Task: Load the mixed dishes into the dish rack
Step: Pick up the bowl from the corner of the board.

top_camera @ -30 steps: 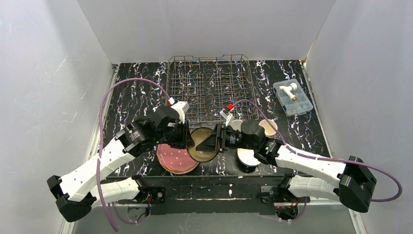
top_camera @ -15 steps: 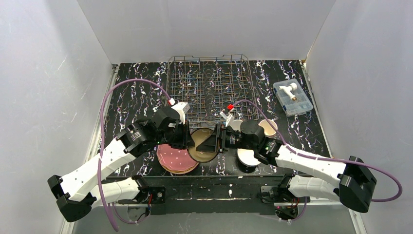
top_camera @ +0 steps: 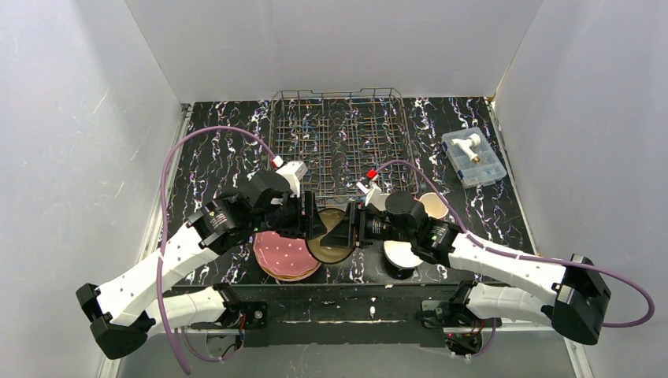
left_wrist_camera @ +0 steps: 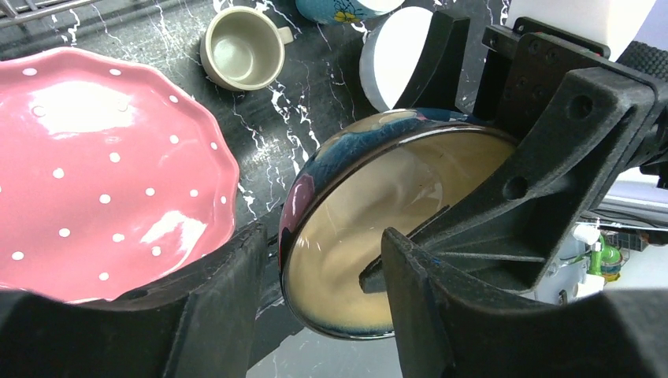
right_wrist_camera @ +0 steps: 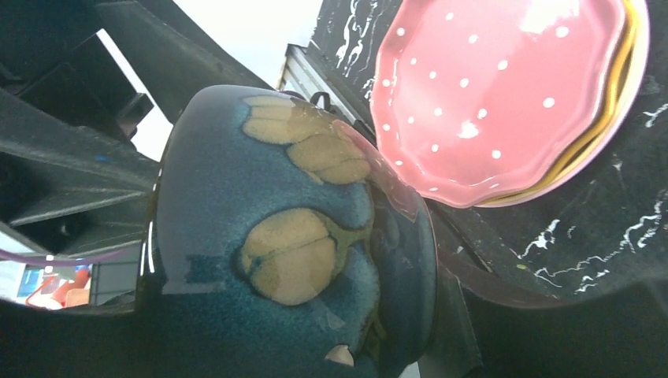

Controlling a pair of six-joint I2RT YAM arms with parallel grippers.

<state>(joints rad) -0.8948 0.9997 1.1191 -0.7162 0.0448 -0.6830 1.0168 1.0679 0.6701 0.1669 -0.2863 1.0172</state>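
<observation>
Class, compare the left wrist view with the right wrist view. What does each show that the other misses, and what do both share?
Only the left wrist view shows the grey-olive mug, a white bowl and the cream inside of the teal bowl. Only the right wrist view shows much of that bowl's blue outside with tan patches, and a yellow plate under the pink dotted plate. Both show the teal bowl tipped on its side beside the pink plate, and the black marbled table.

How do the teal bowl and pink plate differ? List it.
The teal bowl is deep and smooth-rimmed; the pink plate is shallow and scalloped. The bowl has tan patches, the plate white dots. The bowl is tipped on edge; the plate lies flat. Both are glossy.
</observation>
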